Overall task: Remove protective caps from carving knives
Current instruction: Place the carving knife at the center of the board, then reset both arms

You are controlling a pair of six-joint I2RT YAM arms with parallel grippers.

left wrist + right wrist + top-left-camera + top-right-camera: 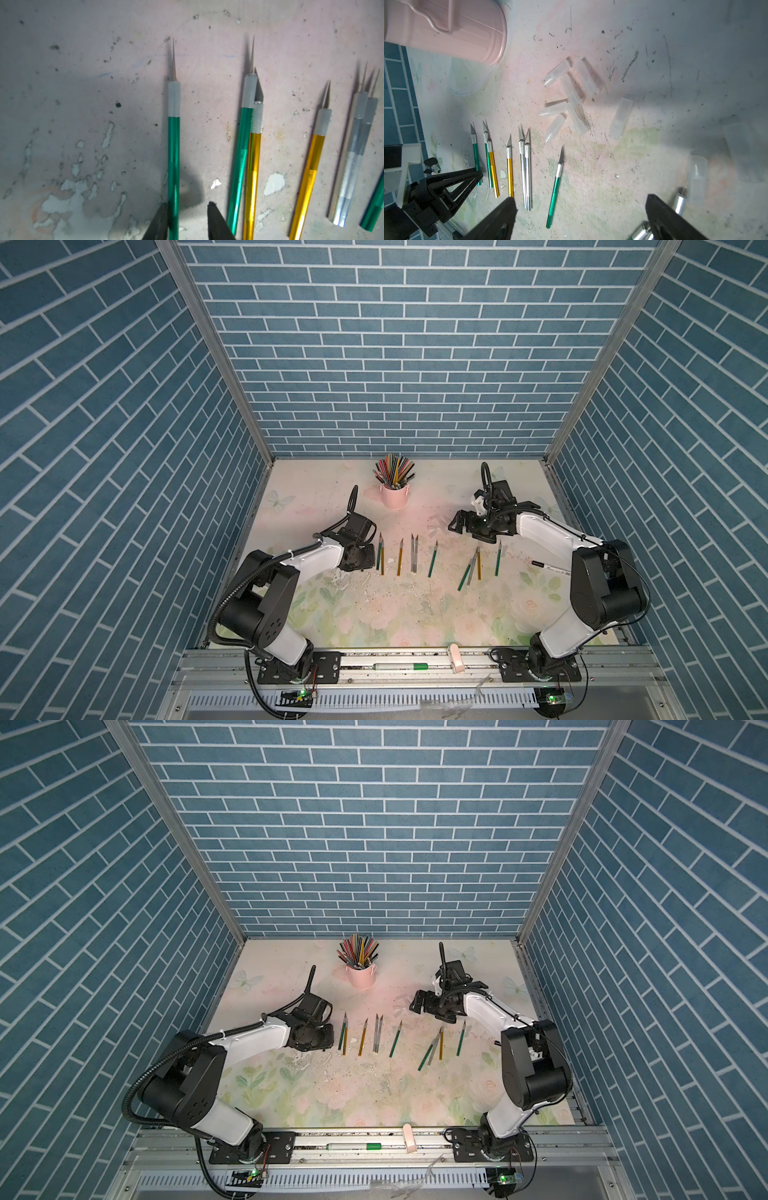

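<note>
A green carving knife (173, 155) is seen between the narrowly parted left fingers (217, 222). The right fingers (500, 220) are spread wide; protective caps (436, 526) are found at their 12 o'clock.

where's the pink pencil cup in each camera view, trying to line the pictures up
In a top view: pink cup at far centre, beyond the silver-grey knife pair.
In a top view: same spot.
Left wrist: not in it.
Right wrist: its ribbed pink wall, past the knife tips.
Shared landmark: that silver-grey knife pair, in all four.
</note>
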